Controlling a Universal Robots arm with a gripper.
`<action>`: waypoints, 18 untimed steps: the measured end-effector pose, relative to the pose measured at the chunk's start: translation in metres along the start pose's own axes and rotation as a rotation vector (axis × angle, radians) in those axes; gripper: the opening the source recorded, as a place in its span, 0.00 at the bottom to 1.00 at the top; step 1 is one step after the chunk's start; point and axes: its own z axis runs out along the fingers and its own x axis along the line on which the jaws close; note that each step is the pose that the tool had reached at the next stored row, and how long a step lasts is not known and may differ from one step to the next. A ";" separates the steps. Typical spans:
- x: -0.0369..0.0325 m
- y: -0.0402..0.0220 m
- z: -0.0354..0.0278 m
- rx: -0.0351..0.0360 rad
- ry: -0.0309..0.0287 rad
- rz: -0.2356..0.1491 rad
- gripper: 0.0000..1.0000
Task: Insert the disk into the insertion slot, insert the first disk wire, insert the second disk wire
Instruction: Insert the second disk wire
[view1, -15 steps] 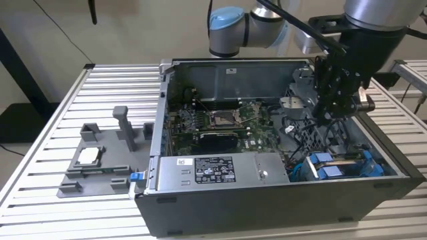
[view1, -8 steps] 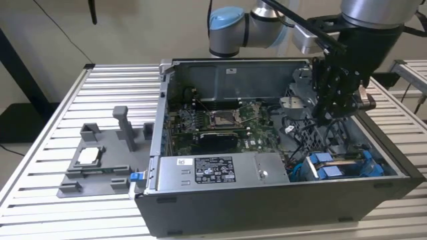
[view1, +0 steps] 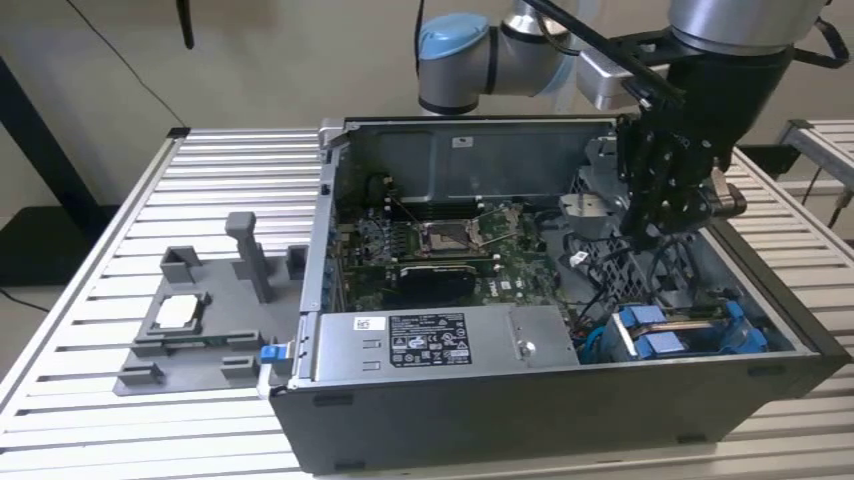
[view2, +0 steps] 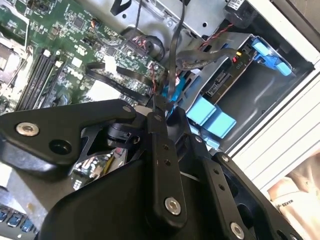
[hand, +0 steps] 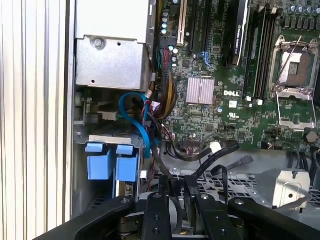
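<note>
1. In the exterior view, an open computer case (view1: 534, 420) is seen on the slatted tabletop (view1: 134, 200). The end effector (view1: 650, 236) is lowered into it on the exterior view's right. Its tips are lost against dark cabling, so the opening cannot be judged here.
2. In the same view, the disk (view1: 694, 318) is found seated in the insertion slot (view1: 598, 342), just beside the power supply (view1: 427, 345). Only a thin strip of the disk is shown between its blue carrier tabs (view1: 641, 328). Its long axis is laid roughly from the exterior view's left to its right.
3. In the second wrist view, the end effector is seen narrowed almost tip to tip. A black wire (view2: 173, 60) appears to be pinched at the tips and is led away over the bare metal beside the motherboard (view2: 75, 45). The disk is seen inside the cage beyond the tips, partly covered by cables, with the carrier tabs nearest.
4. In the first wrist view, the fingers (hand: 162, 200) are shown close together with dark wires running between them. Which wire is gripped cannot be made out there. The disk is largely hidden behind its carrier tabs, and a blue cable (hand: 141, 125) is looped above them.
</note>
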 end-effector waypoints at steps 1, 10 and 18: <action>-0.0001 0.0007 0.0000 0.0029 0.0009 -0.005 0.27; -0.0010 0.0130 -0.0004 0.0667 0.0114 -0.024 0.27; -0.0027 0.0365 0.0000 0.1759 0.0387 -0.028 0.27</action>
